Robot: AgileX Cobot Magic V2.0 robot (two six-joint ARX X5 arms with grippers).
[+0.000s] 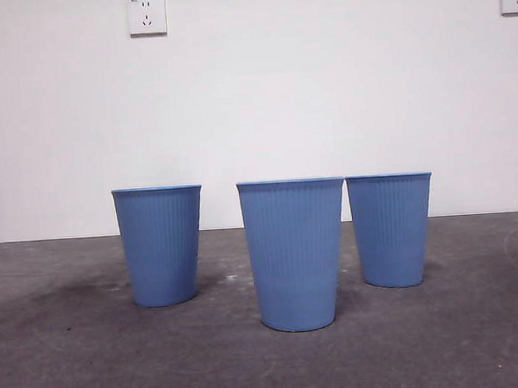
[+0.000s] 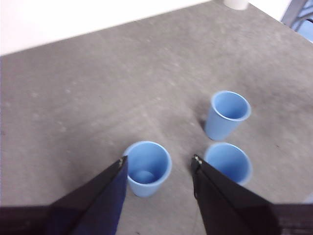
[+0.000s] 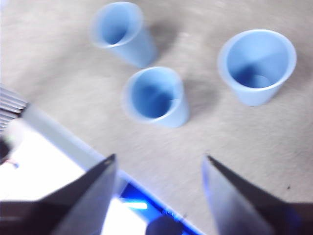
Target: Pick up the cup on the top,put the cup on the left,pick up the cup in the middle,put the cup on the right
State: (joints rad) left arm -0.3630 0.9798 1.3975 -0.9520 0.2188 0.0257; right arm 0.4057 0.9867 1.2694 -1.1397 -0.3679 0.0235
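The left gripper [image 2: 159, 164] hangs high above the table [image 1: 67, 364] with its two black jaws spread wide and nothing between them, and the right gripper [image 3: 159, 164] does the same on its side, jaws apart and empty; in the front view neither arm shows, save perhaps a dark trace at the top right corner. Taking the middle cup [image 1: 293, 253] as the landmark, it stands upright nearest the front camera, with the left cup [image 1: 159, 245] set apart to one side of it and a little farther back, and the right cup [image 1: 390, 229] just beside its other flank, also farther back; from the front the rims of those two look almost touching, though the wrist views show a clear gap. All three blue ribbed cups stand singly on the grey table, none nested in another. By that layout, the stack seems already split: one cup left of the middle cup, one right of it. The task therefore looks finished or in its last retreat. If anything is left, the next move calls only for both arms to stay clear and high so no cup gets knocked.
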